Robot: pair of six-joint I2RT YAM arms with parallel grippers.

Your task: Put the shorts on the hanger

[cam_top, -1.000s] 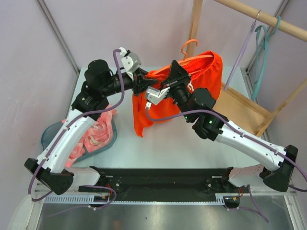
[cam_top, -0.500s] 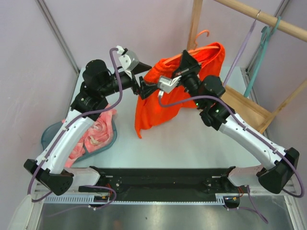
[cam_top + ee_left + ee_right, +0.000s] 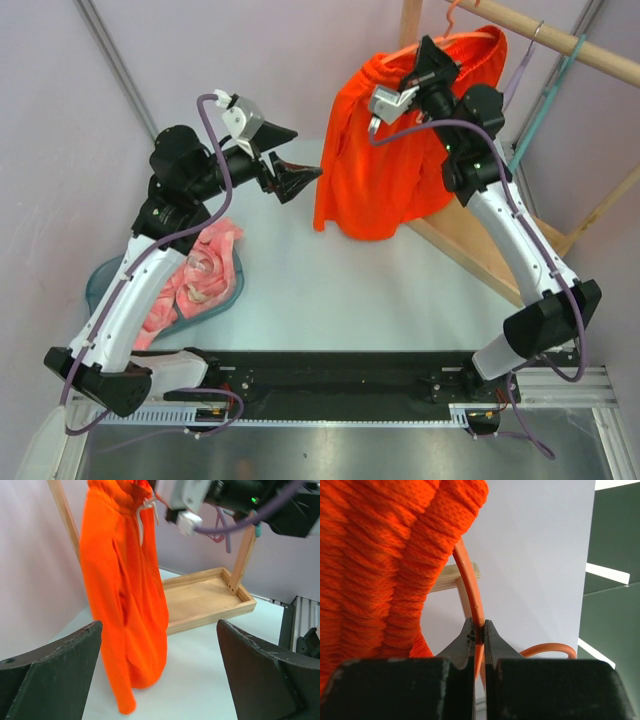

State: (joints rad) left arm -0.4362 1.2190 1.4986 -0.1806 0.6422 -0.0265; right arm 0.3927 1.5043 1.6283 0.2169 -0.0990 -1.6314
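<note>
- Lilac walls all round, white counter, and a wooden rack parked in the far right corner with its rail across the top.
- right pincer is up high by that rail. Its wrist view shows the jaws pinched tight on the hanger, right on the thin orange wire.
- the shorts are draped over that hanger, bunched up just beside the jaws, and they hang down in a long fold over the far edge of the counter, in front of the rack's upright post.
- white drawstring dangles near the waistband at the top.
- Bottom hem looks clear of the counter from the left wrist view, but I wouldn't swear to it.
- Can't tell whether the hook is actually on the rail, since it's cut off at the top of the overhead shot.
- left pincer is spread wide with nothing in it, pointing at the shorts from the left with a clear gap between them.
- lilac hanger and teal hanger hang off the rail further right.
- Near the left edge sits a teal basin with a pink garment piled in it.
</note>
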